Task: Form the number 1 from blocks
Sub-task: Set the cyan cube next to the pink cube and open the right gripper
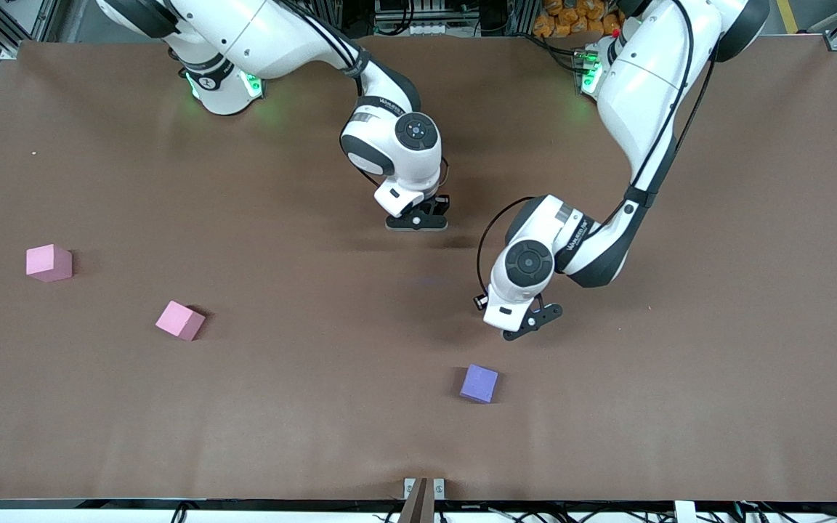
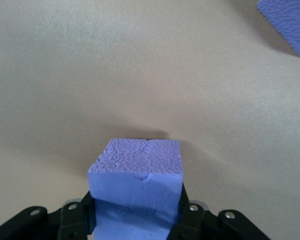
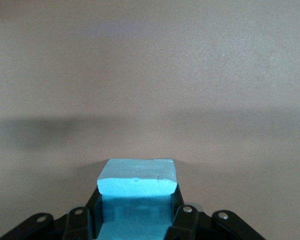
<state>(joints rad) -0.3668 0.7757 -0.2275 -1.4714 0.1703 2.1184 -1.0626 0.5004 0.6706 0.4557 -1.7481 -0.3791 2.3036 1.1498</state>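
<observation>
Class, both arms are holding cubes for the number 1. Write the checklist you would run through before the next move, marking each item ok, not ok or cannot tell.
1. Left gripper shut on the held purple cube: ok.
2. Right gripper shut on the light blue cube: ok.
3. Both held cubes lifted off the table: cannot tell.
4. Loose purple cube lies apart from both grippers: ok.
5. Two pink cubes lie toward the right arm's end, apart from both grippers: ok.
6. Green, orange and red blocks in view: not ok, none shows.
</observation>
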